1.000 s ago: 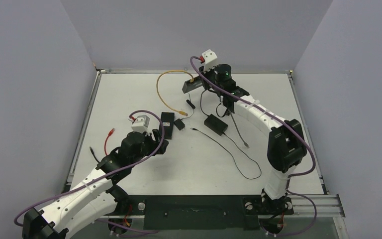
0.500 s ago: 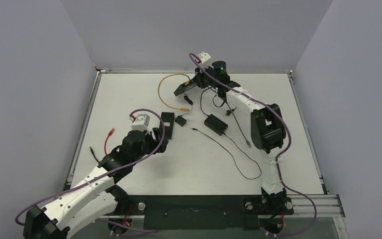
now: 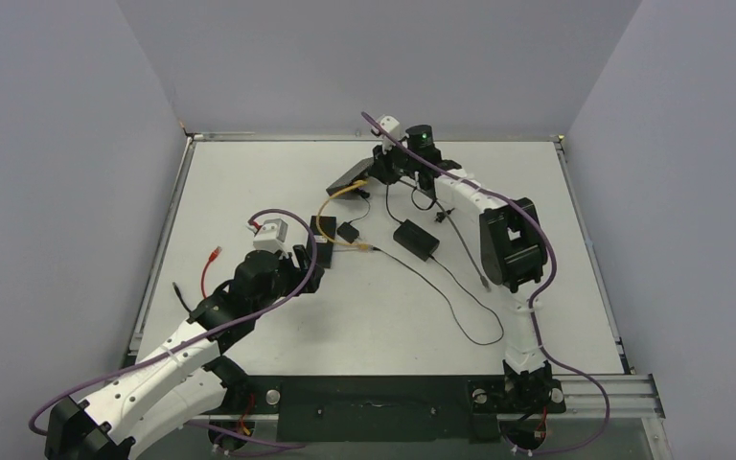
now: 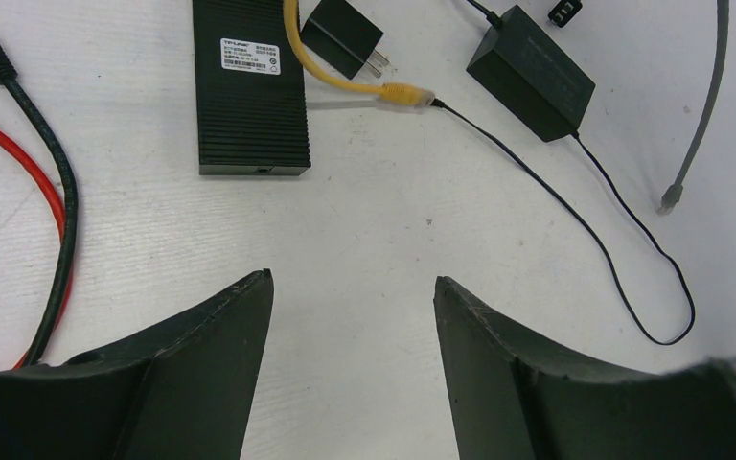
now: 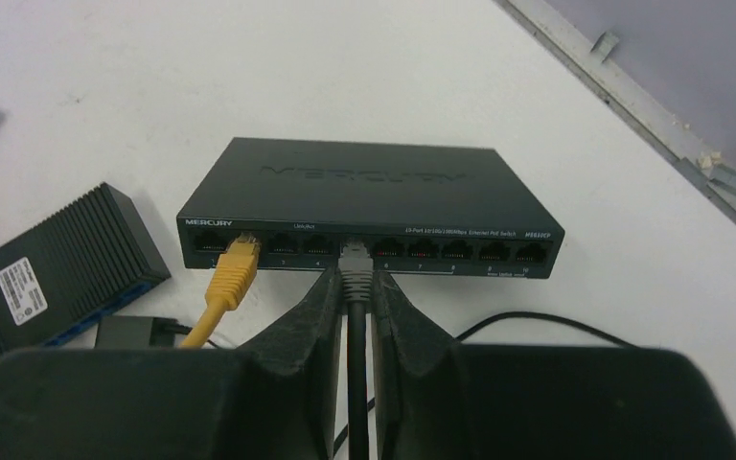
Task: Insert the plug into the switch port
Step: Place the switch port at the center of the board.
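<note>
Got the grey plug (image 5: 355,261) pinched tight in the right fingers (image 5: 309,321), nose in a middle port of the Mercury switch (image 5: 364,182) near the counter's (image 3: 537,192) far edge. Lies straight ahead along the fingers, with the plug already in. Left fingers (image 4: 220,331) spread, empty, well apart.

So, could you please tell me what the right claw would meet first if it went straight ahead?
Most likely the front of the black switch: the right claw points at its middle ports, with the grey plug it grips in one of them.
</note>
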{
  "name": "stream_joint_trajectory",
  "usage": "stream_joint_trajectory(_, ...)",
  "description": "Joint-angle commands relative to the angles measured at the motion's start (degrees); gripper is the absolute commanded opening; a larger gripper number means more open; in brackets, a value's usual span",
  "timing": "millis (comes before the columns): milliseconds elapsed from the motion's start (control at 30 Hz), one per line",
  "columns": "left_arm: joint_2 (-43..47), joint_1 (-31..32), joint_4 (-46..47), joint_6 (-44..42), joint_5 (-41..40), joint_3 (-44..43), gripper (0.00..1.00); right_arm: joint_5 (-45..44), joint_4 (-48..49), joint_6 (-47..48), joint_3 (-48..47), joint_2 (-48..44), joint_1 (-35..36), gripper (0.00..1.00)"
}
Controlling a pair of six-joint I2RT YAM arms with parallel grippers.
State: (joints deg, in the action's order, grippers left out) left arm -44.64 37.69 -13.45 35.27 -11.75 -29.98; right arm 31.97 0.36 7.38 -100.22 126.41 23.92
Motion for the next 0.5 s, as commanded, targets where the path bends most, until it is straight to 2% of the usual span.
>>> stream_joint_trajectory(0, 0.6, -0.4, 2.9, -0.9, 0.6, -0.6, 0.60, 1.0, -5.1, 2.7, 0.2, -1.2, -1.9, 0.00)
stream_joint_trajectory(333, -0.7, -0.4, 3.2, -0.9, 0.4, -1.2, 0.60, -10.7, -16.9, 1.6, -17.6, 9.0, -2.6, 0.00)
stream_joint_trajectory(400, -1.1, -0.5, 3.2, -1.0, 0.2, -1.3, 0.60, -14.0, -18.0, 0.3, -21.1, 10.9, -2.7, 0.03)
stream_joint_trajectory(467, -1.6, -0.6, 3.3, -1.1, 0.2, -1.5, 0.60, -16.3, -18.3, -1.4, -23.0, 12.0, -2.7, 0.16)
